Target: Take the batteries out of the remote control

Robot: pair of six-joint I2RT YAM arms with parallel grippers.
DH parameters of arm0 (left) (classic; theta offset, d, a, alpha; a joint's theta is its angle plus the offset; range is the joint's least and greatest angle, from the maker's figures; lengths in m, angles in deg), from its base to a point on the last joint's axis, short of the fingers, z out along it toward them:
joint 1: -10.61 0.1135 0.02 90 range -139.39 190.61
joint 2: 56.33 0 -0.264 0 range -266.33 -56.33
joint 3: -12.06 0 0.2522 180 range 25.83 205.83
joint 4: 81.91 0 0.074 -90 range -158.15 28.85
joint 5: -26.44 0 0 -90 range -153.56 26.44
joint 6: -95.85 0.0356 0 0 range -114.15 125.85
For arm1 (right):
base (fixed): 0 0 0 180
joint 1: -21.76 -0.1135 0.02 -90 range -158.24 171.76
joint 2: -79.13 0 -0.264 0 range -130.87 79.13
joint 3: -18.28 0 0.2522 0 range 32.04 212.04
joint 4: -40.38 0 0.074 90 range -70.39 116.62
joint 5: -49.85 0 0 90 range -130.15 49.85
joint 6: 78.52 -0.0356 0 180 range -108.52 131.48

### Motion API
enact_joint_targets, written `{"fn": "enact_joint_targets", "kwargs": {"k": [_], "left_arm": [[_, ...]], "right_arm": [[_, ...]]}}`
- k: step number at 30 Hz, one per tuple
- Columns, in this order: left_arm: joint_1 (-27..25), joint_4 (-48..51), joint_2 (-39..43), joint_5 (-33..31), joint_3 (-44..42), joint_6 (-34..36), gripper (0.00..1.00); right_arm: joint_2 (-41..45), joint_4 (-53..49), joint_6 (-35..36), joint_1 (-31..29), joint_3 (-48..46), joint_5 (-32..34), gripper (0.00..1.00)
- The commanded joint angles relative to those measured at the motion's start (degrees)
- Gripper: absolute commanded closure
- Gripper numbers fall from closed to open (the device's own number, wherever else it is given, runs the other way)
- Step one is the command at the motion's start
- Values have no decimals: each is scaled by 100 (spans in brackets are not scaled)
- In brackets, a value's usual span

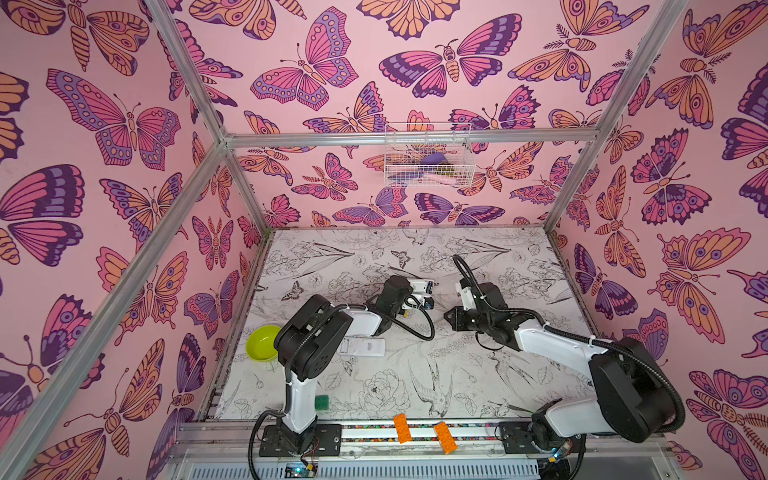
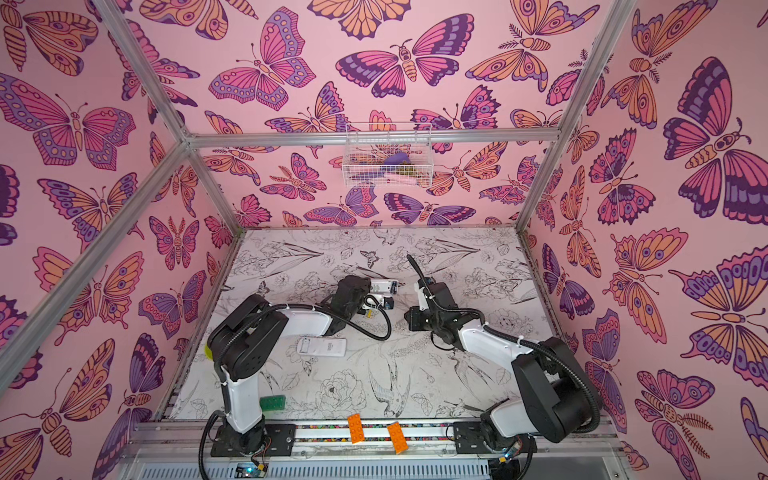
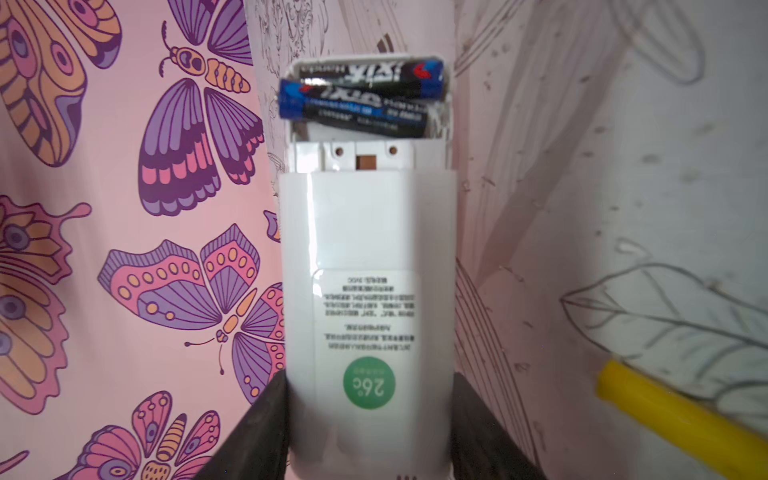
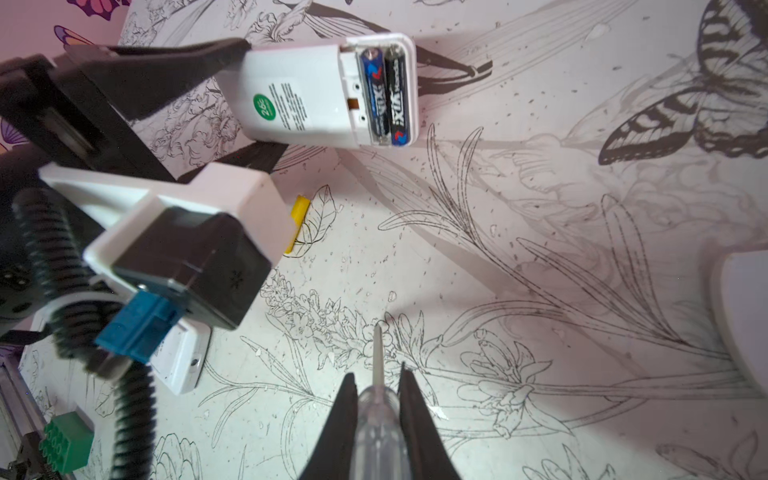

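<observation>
Bright diffuse light, soft shadows; wide-angle edge warp; near remote [image 3: 365, 249] blurred.

There were 2 remotes: near remote [image 1: 361, 347] and far remote [image 1: 422, 286], just beyond it. 3 batteries showed:
- 2 black batteries [image 3: 357, 109] sat in the far remote's open bay.
- 1 yellow battery [image 4: 300, 210] lay beyond the near remote.

Other counts, placed vs. the near remote:
- 1 screwdriver [image 4: 376, 415], to its right.
- 2 orange bricks [image 1: 402, 428] [image 1: 445, 437], front-right.
- 1 green brick [image 1: 321, 402], front-left.
- 1 lime bowl [image 1: 262, 343], to its left.
- 1 wire basket [image 1: 399, 166], far beyond it on the back wall.
</observation>
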State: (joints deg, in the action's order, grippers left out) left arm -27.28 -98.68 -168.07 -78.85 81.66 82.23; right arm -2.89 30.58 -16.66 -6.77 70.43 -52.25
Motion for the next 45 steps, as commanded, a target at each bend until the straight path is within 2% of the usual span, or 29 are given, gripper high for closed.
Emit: {"fn": "enact_joint_targets", "kwargs": {"k": [1,9,15,19,25,36,39,45], "left_arm": [[-4,-1181,-140,-184,-248,451,74],[7,-2537,-549,-223,-511,1002,74],[127,-2634,-559,-184,-288,1135,73],[130,-2608,-427,24,-487,1119,73],[148,-2716,-541,-132,-541,1141,72],[110,-71,794,-474,85,-290,71],[87,870,1252,-541,235,-791,71],[-44,3053,1998,-334,754,-2042,72]], "right_arm": [[-133,299,-241,-3,42,-45,100],[-451,516,-296,-12,140,-84,100],[-520,482,-262,-12,219,-58,100],[-497,499,-205,-12,239,-58,100],[-517,498,-231,-13,223,-84,100],[-35,470,-355,-12,-20,21,100],[-3,559,-476,-51,-60,-247,100],[578,144,-475,-91,-259,88,100]]}}
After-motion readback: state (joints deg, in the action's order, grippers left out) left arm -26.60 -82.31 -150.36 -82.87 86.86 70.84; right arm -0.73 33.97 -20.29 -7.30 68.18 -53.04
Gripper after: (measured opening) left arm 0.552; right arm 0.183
